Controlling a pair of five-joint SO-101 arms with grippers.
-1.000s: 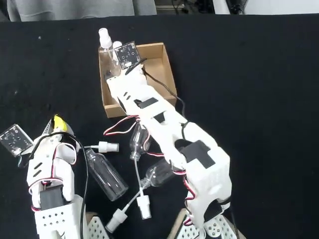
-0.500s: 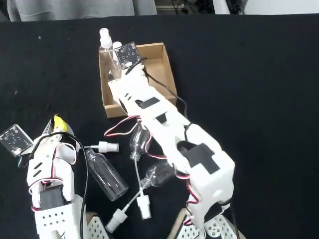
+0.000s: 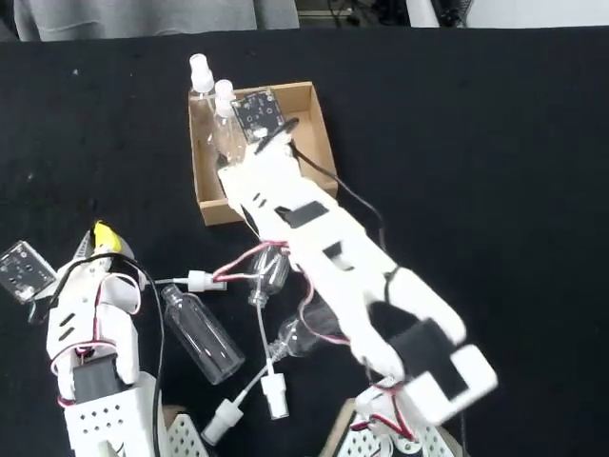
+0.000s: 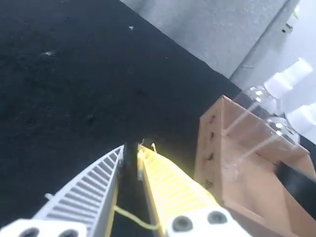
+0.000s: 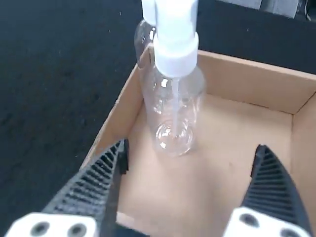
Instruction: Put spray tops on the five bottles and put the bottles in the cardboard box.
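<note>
Count: one brown cardboard box (image 3: 303,119), holding two clear plastic bottles (image 3: 204,100) (image 3: 226,124) capped with white spray tops. On the black table (image 3: 476,143) lie three uncapped clear bottles (image 3: 202,333) (image 3: 267,271) (image 3: 303,333) and three loose white spray tops with dip tubes (image 3: 205,281) (image 3: 276,395) (image 3: 225,419). Totals: five bottles, five spray tops, one box, two white robot arms (image 3: 324,238) (image 3: 95,324).

I find no words, numbers, labels or signs that I can read, neither on the brown cardboard box (image 3: 310,120) nor on the clear plastic bottles with white spray tops (image 3: 225,129) standing in it.
</note>
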